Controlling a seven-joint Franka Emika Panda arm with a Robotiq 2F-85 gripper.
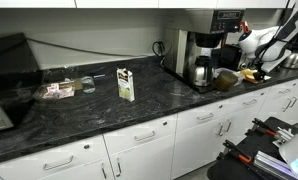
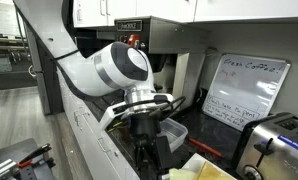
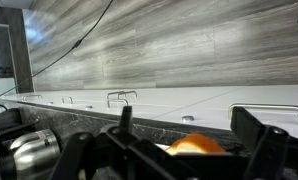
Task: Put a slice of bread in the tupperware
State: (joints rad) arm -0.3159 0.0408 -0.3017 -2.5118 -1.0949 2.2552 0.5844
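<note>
Gripper (image 3: pixel 184 130) jaws spread wide, holding nothing (orange lump (image 3: pixel 194 146) visible between them).

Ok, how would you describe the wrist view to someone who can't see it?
The robot's open gripper fills the bottom of the picture, with an orange-yellow thing showing between its dark fingers. A shiny metal pot sits at the lower left, and white cabinets and wood-look boards lie behind.

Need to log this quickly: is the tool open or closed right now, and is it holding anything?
Tool: open, jaws spread wide in the wrist view, holding nothing.
</note>
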